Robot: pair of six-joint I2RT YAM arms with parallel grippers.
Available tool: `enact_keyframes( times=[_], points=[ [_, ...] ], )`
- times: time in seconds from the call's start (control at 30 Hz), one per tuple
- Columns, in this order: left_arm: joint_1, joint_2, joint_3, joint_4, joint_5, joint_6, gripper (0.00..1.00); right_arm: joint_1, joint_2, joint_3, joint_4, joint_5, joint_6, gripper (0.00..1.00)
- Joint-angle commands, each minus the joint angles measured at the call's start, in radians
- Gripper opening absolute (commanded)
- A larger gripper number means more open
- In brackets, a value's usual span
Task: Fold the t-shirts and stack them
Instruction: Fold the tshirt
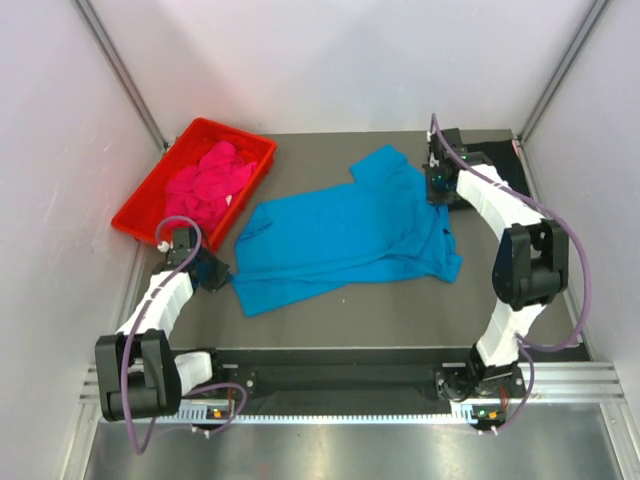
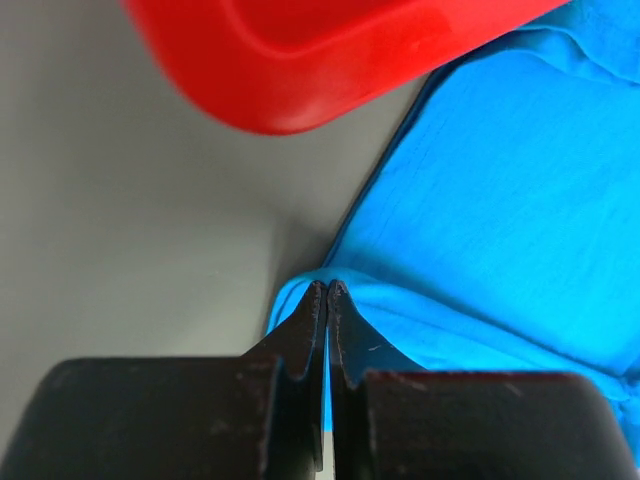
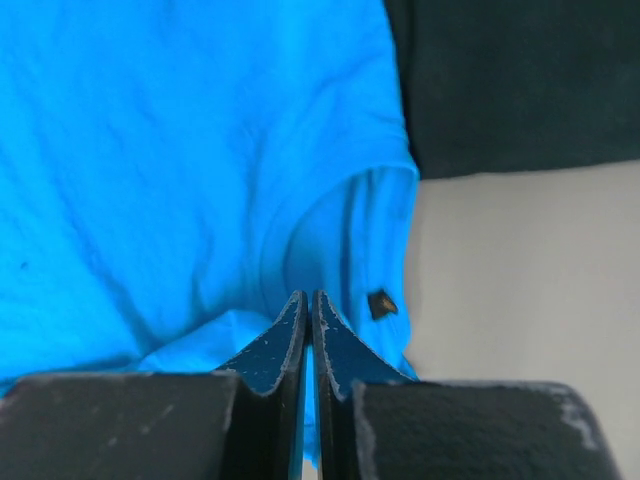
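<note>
Left claw point(image 2: 327, 290) is pressed together just off the near corner of the red tray point(image 1: 140, 215). Its fingers pinch a small fold at the edge of the turquoise shirt point(image 1: 350, 235), and a sliver of blue shows between them in the left wrist view.

From that pinch the shirt spreads flat on the bench point(image 1: 400, 310), running away from the tray's near-right side. It is rumpled, with one sleeve pointing to the far side.

Right claw point(image 3: 307, 298) sits on the shirt's edge farthest from the tray. It too is closed, nipping a ridge of blue cloth beside a hemmed edge that carries a small dark tag.

The shirt looks light, limp and thin. It would likely sag between two grips and hold no shape, so both ends need lifting together. Hems and seams, where the cloth is doubled, look like the surest places to pinch; a single layer might slide free.

Past the right claw, farthest from the tray, lies the black shirt point(image 3: 510, 80), just beside the turquoise one's edge. The pink shirt point(image 1: 205, 185) is bunched inside the tray.
</note>
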Motion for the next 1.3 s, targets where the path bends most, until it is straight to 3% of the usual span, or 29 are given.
enact_keyframes(
  times=[0.0,0.17,0.43,0.83,1.0,1.13,1.27],
  points=[
    [-0.016,0.02,0.046,0.043,-0.056,0.016,0.0,0.018,0.036,0.094,0.023,0.04,-0.04,0.0],
    [-0.016,0.037,0.088,0.035,-0.129,0.025,0.0,-0.005,0.084,0.188,-0.087,0.256,0.034,0.0],
    [-0.045,0.093,0.114,0.103,0.015,-0.005,0.0,-0.021,0.024,0.191,-0.143,0.323,0.065,0.0],
    [-0.076,0.245,0.186,0.126,-0.003,0.032,0.0,-0.042,-0.011,0.14,-0.134,0.378,0.063,0.0],
    [-0.077,0.316,0.209,0.144,-0.031,0.041,0.0,-0.057,-0.026,0.142,-0.098,0.364,0.051,0.0],
    [-0.076,0.354,0.229,0.15,-0.03,0.044,0.0,-0.054,-0.037,0.118,-0.016,0.205,0.009,0.0],
    [-0.08,0.351,0.246,0.124,-0.069,0.059,0.12,-0.044,-0.02,0.094,0.043,0.114,0.003,0.0]
  ],
)
